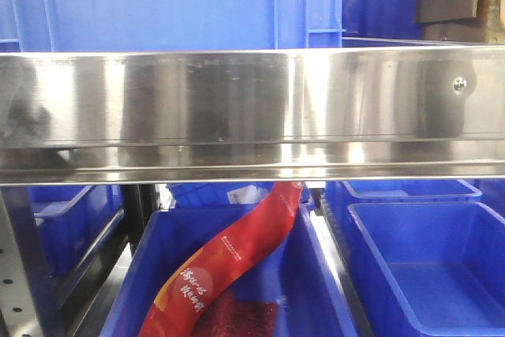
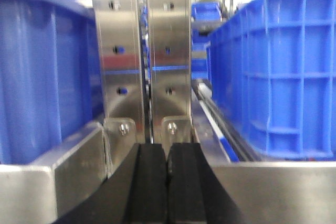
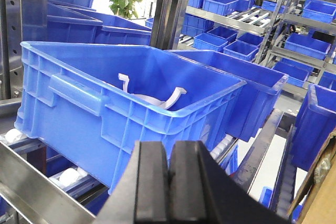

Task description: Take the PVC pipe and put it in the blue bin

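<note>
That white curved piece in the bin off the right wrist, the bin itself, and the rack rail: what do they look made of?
PVC pipe: looks like matte white plastic, thin and evenly curved. Blue bin: moulded plastic, judging by its ribbed walls and slight sheen. Rack rail: brushed metal, likely stainless steel, with streaky reflections.

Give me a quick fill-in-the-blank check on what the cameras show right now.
1. The white pipe clamps lie inside a bin coloured ____.
2. The right gripper has its fingers ____.
3. The left gripper faces a steel post and holds ____.
4. The red strip hangs into a ____.

Missing: blue; shut; nothing; bin
</note>
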